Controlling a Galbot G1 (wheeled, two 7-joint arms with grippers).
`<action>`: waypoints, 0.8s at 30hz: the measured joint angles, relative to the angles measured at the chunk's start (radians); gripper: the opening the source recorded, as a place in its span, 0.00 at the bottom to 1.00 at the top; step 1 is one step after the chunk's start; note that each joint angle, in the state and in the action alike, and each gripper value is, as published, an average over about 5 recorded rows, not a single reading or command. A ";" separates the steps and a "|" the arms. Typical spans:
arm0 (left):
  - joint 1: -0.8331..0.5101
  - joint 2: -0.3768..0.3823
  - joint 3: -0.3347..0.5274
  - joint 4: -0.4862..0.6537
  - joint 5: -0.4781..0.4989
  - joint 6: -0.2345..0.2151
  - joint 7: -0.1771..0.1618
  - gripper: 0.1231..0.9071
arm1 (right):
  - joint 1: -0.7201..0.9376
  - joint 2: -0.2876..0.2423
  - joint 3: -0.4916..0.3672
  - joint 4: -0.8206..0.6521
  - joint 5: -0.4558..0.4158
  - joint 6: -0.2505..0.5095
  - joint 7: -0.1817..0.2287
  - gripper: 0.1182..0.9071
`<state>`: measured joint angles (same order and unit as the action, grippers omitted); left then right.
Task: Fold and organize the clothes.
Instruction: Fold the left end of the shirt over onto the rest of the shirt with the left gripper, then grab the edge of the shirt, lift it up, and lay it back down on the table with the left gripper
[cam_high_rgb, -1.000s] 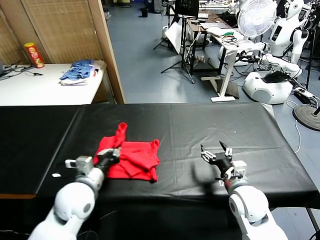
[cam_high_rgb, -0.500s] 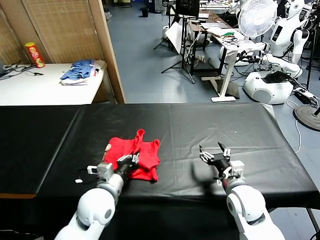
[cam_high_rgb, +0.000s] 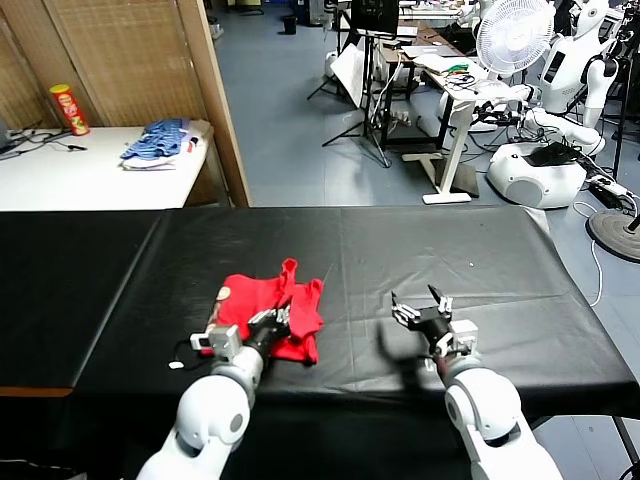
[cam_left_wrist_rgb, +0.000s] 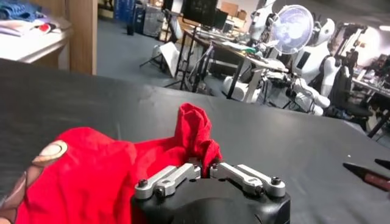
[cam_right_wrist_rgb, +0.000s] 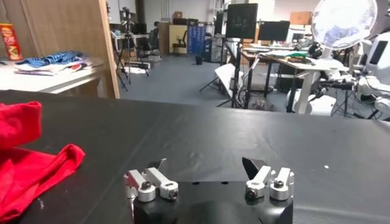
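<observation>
One black-draped surface (cam_high_rgb: 450, 250) fills the foreground of a workshop, with a white fan (cam_high_rgb: 513, 35) behind. The left claw (cam_high_rgb: 270, 322) rests on the crumpled red T-shirt (cam_high_rgb: 268, 300), fingers nearly together around a raised fold. The right claw (cam_high_rgb: 420, 313) hovers spread wide and empty, well apart from the shirt.

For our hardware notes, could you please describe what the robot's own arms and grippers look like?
Both arms have rounded, glossy white shells. The left gripper and the right gripper each have a black body with silver metal linkages fastened by dark screws, carrying black fingers. A small white block sits beside each wrist.
</observation>
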<state>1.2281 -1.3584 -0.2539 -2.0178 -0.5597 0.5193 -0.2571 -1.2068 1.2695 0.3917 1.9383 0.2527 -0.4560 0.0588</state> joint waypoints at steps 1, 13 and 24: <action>0.001 -0.007 0.000 -0.002 -0.011 0.001 -0.003 0.20 | 0.003 0.000 -0.004 -0.003 0.000 0.000 -0.001 0.86; 0.001 -0.051 -0.058 -0.038 -0.149 -0.009 -0.029 0.85 | 0.083 -0.008 -0.136 -0.023 0.089 0.006 -0.068 0.86; 0.027 0.089 -0.172 0.004 -0.042 -0.060 0.016 0.86 | 0.238 0.042 -0.380 -0.153 -0.056 0.017 -0.059 0.86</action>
<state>1.2550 -1.2696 -0.4259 -2.0135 -0.6017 0.4591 -0.2410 -0.9688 1.3113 0.0121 1.7855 0.1962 -0.4393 0.0003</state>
